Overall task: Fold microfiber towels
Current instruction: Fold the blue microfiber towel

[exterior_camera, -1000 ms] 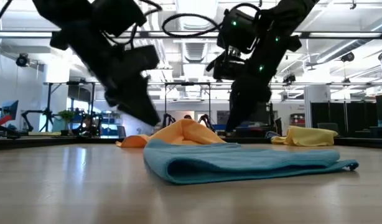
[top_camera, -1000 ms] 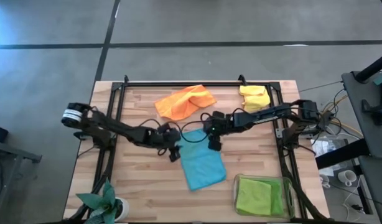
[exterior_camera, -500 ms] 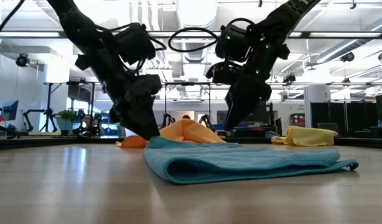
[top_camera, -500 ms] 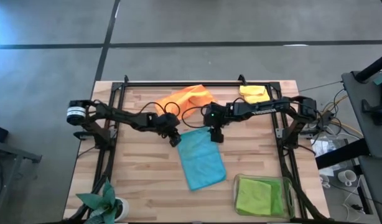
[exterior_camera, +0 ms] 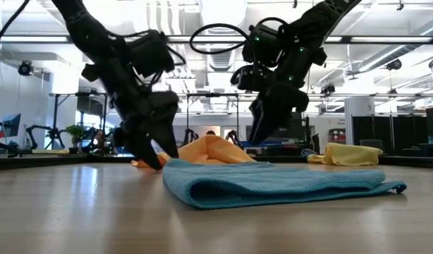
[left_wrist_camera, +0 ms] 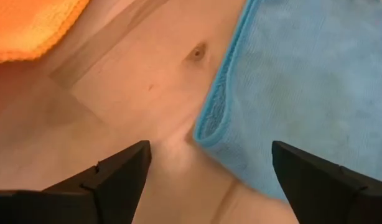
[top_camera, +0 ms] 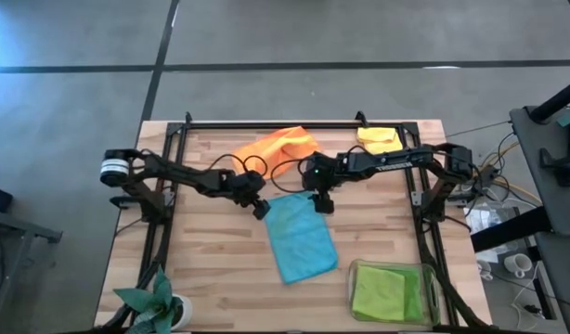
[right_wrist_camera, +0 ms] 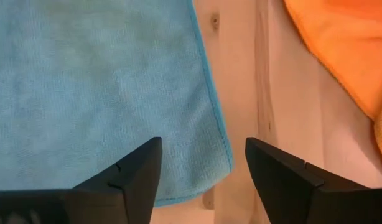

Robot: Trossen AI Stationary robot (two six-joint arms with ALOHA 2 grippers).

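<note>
Blue towel [top_camera: 300, 237] far corners are straddled by wide-open left gripper [top_camera: 258, 208] and part-open right gripper [top_camera: 321, 203] (long axis running toward the camera-side edge).

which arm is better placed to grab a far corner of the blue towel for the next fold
Roughly even, slight edge left. The open left gripper straddles the blue towel corner. The part-open right gripper sits above the other corner, slightly higher in the low view.
</note>
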